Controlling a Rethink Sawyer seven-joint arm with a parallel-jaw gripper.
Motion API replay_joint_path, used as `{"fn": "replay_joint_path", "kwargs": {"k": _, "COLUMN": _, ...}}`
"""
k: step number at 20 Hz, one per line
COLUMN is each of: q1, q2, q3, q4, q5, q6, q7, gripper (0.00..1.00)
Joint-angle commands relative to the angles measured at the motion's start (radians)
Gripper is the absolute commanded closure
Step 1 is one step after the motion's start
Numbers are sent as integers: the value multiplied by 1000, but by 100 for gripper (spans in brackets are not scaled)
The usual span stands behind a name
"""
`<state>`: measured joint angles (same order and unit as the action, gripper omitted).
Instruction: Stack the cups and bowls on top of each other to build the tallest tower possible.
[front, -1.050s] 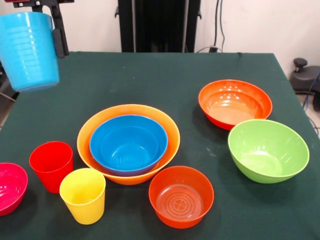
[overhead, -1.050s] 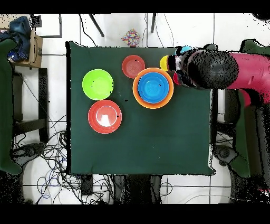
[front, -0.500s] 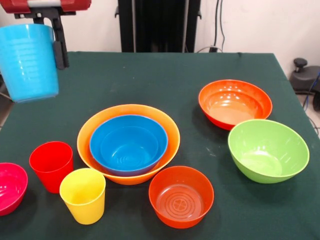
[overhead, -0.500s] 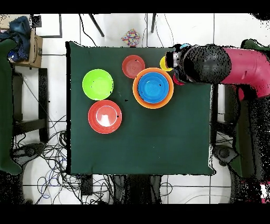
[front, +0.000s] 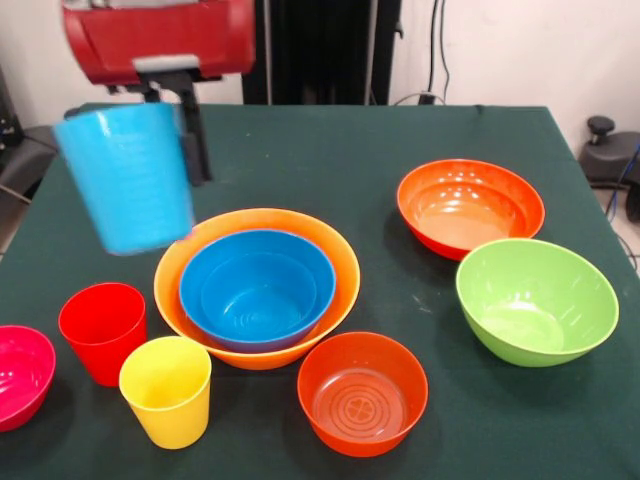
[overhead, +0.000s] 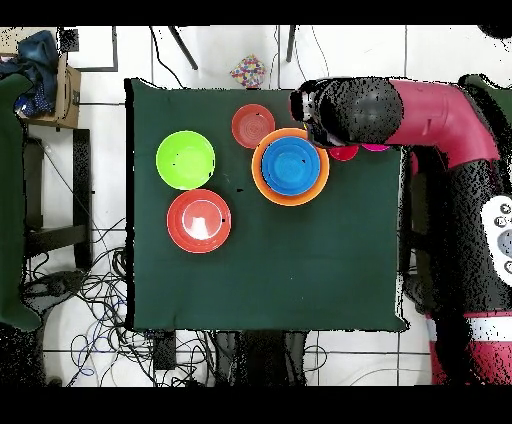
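Light blue cup (front: 128, 178) upright, off the table, up-left of the tower (front: 257, 287) — blue bowl (front: 257, 283) nested in big pale orange bowl (front: 330, 250). Red cup (front: 102, 331) & yellow cup (front: 167, 390) upright, just left of it. Pink bowl (front: 20, 374) at left edge. Red-orange bowls — one in front (front: 362, 393), one far right (front: 470, 207). Green bowl (front: 536, 300) beside that one.

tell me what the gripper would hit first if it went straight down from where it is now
Probably the left rim of the pale orange bowl. The gripper holds the light blue cup roughly above that edge, though depth is unclear and it might meet bare table.
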<state>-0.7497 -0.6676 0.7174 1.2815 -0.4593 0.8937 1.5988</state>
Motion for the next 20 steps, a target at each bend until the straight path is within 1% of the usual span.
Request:
{"fn": "replay_joint_path", "kwargs": {"k": 1, "q1": 38, "q2": 117, "q3": -41, "q4": 15, "q5": 39, "q6": 52, "q7": 23, "gripper": 100}}
{"fn": "replay_joint_path", "kwargs": {"k": 3, "q1": 42, "q2": 129, "q3": -42, "q4": 14, "q5": 55, "q6": 71, "q7": 6, "gripper": 100}}
{"fn": "replay_joint_path", "kwargs": {"k": 4, "q1": 45, "q2": 142, "q3": -41, "q4": 9, "q5": 67, "q6": 104, "q7": -9, "gripper": 100}}
{"fn": "replay_joint_path", "kwargs": {"k": 5, "q1": 48, "q2": 148, "q3": -44, "q4": 5, "q5": 71, "q6": 114, "q7": -15, "gripper": 100}}
{"fn": "replay_joint_path", "kwargs": {"k": 8, "q1": 55, "q2": 167, "q3": -55, "q4": -2, "q5": 64, "q6": 107, "q7": -28, "gripper": 100}}
{"fn": "replay_joint_path", "kwargs": {"k": 11, "q1": 53, "q2": 184, "q3": -50, "q4": 4, "q5": 70, "q6": 123, "q7": -54, "gripper": 100}}
{"fn": "replay_joint_path", "kwargs": {"k": 15, "q1": 60, "q2": 208, "q3": -55, "q4": 4, "q5": 58, "q6": 128, "q7": -71, "gripper": 100}}
{"fn": "replay_joint_path", "kwargs": {"k": 20, "q1": 55, "q2": 221, "q3": -48, "q4": 19, "q5": 56, "q6": 163, "q7": -104, "gripper": 100}}
